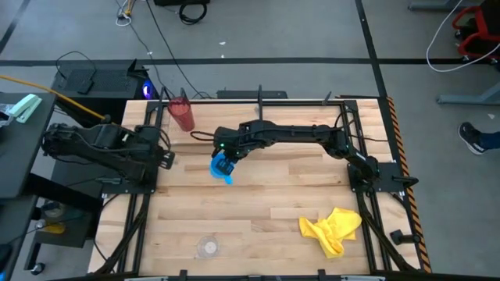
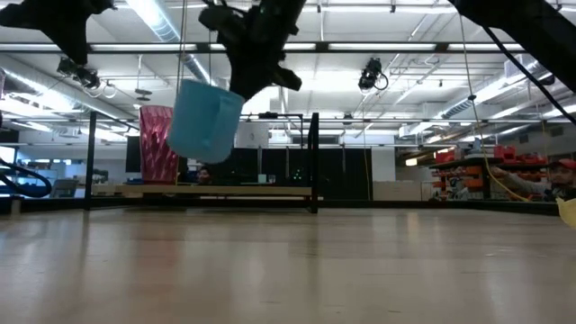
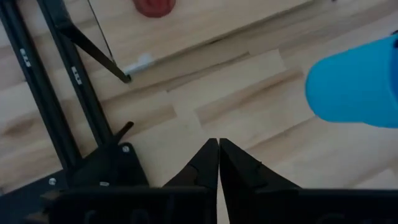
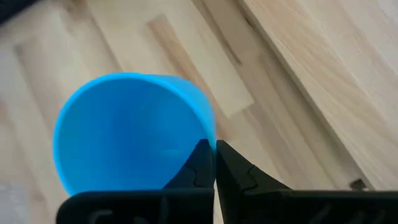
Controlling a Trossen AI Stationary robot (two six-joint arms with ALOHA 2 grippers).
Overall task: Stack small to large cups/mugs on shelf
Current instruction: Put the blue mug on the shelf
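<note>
The red tumbler already stands on the shelf. The right gripper is pinched on the blue cup's rim, carrying it airborne just before the shelf. The clear cup waits far from the shelf. The left gripper idles closed, empty.

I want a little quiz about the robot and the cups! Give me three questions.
1. True or false: the blue cup is standing on the table.
2. Which gripper holds it: A left, B right?
3. Fill in: the red cup stands on the ____.

Key:
1. False; it hangs in the air.
2. B; the right gripper pinches its rim, while the left gripper is shut and empty.
3. Shelf.
</note>
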